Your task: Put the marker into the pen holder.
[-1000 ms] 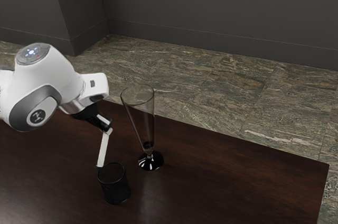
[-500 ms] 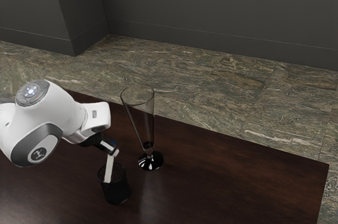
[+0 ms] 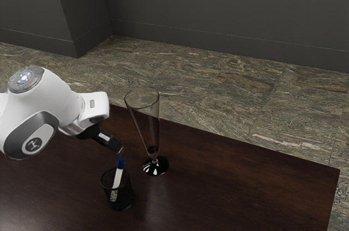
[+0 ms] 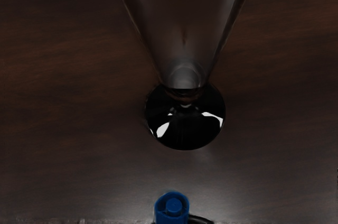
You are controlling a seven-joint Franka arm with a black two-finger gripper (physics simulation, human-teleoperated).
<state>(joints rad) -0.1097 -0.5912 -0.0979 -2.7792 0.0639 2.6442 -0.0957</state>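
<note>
In the exterior view my gripper (image 3: 118,148) hangs open just above the marker's upper end, with nothing held. The marker (image 3: 118,177), white with a blue end up, leans inside the black mesh pen holder (image 3: 124,195); its blue end rises above the rim, and its lower part shows through the mesh. At the wrist view's lower edge are the marker's blue end (image 4: 172,207) and a bit of dark curved rim beside it, seemingly of the pen holder (image 4: 202,219).
A tall clear glass (image 3: 155,164) with a black foot stands close beside the pen holder, taller than it; the same glass (image 4: 185,121) is in the wrist view. Both stand on the dark wooden table (image 3: 245,187), whose edge lies beyond the glass.
Over the last second my hand came down with the marker to the pen holder, let it go and rose a little. The marker has dropped lower into the holder, with its blue end up.
</note>
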